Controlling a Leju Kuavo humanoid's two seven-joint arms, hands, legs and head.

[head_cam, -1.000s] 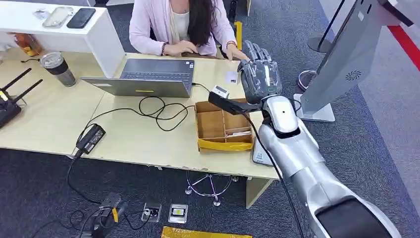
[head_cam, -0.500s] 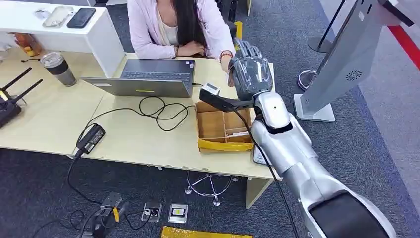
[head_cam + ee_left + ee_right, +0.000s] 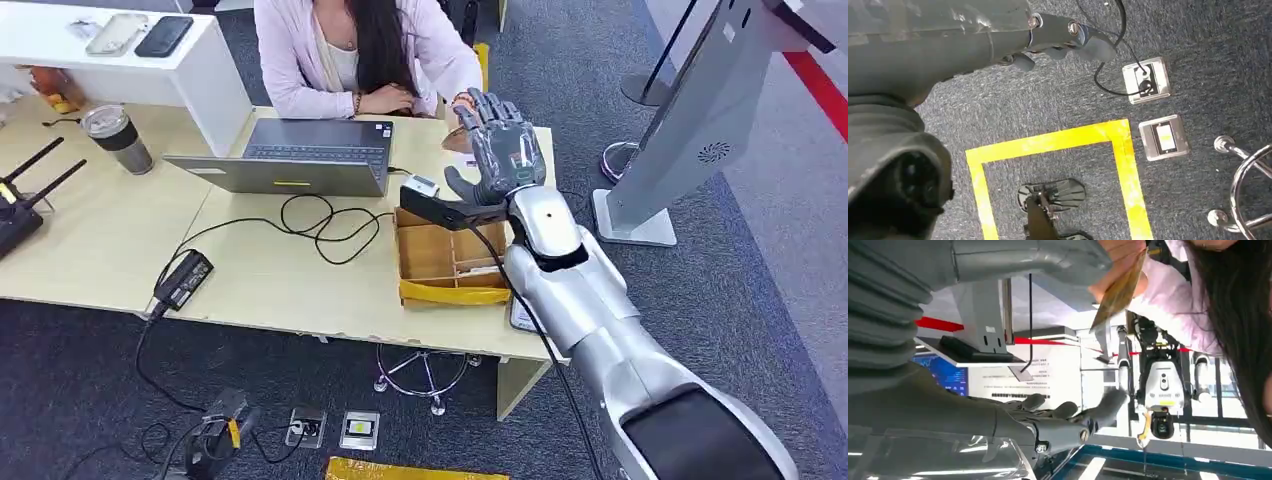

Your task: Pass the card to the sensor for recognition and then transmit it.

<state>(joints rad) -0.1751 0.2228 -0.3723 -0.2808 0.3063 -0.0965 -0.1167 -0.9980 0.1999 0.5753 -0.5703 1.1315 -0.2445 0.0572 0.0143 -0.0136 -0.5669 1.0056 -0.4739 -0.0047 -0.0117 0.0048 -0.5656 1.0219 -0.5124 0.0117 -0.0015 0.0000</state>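
At the far left of the head view a dark router point(image 3: 20, 205) sits on the pale desk point(image 3: 100, 250), with a steel cup point(image 3: 118, 137) behind it in the upper left. Moving toward the middle, a power brick point(image 3: 183, 277) and a looped black cable point(image 3: 320, 225) lie in front of an open laptop point(image 3: 295, 155), behind which a person point(image 3: 350, 50) sits at the top centre of the frame.

Right of centre stands a wooden tray point(image 3: 440, 262) with compartments and a yellow front edge. Just above it the right hand point(image 3: 500, 155) is raised toward the person, palm down, fingers spread and thumb held apart, holding nothing. In the right wrist view the same hand's fingers point(image 3: 1068, 412) lie loosely apart, and the person's hand point(image 3: 1115, 262) at the top of that frame holds the card point(image 3: 1120, 287), a thin yellowish piece, just beyond the thumb and not touching it. In the head view the person's hand point(image 3: 462, 103) sits just behind the fingertips.

At the far right a grey kiosk point(image 3: 700, 110) stands on the carpet.

The left hand point(image 3: 1068, 42) hangs over the floor, its fingers fully open, holding nothing.

As I judge it, the card appears to have left the robot, so the handover is all but done; whether the sensor read took place cannot be told from here.
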